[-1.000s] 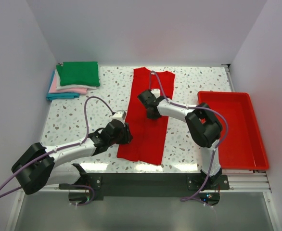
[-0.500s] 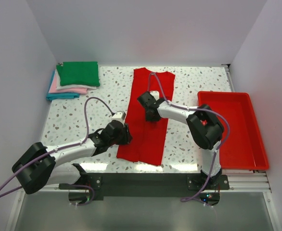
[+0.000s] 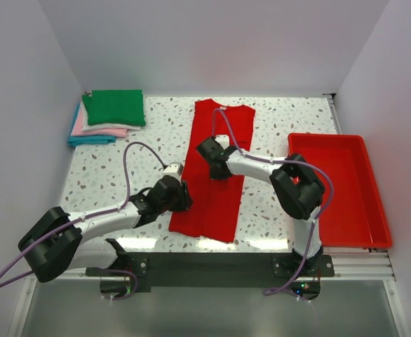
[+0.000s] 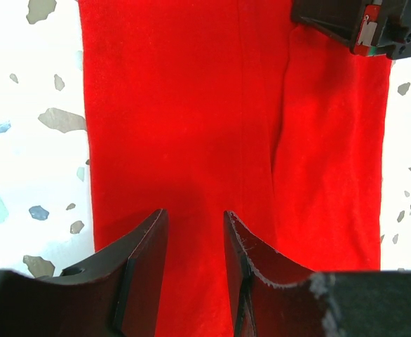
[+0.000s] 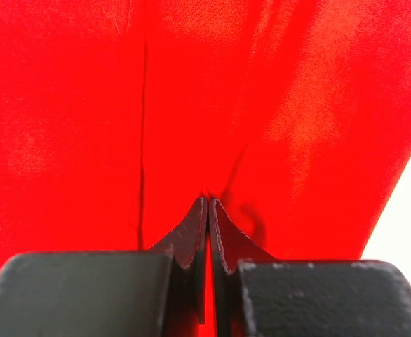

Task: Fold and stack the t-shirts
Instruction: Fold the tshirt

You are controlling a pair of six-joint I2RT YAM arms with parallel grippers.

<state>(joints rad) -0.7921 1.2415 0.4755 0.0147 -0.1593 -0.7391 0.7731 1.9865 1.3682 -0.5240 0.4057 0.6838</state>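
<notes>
arms (image 3: 107,219): white links, black joints | cables (image 3: 137,143): purple | gripper fingers (image 4: 146,267): black, worn pale edges

a wide patch of bare tabletop (image 3: 156,137) lies open between the stack of folded t-shirts (image 3: 109,116) in the far left corner and the red t-shirt (image 3: 216,203) spread down the middle. the left arm (image 3: 107,219) slants across the near left part, with the left pincer (image 4: 195,214) at the shirt's left edge. right of the shirt a narrower bare strip runs to the red tray (image 3: 346,189), crossed by the right arm (image 3: 261,163), with the right pincer (image 5: 207,200) on the shirt's middle. white walls (image 3: 23,105) close three sides.
</notes>
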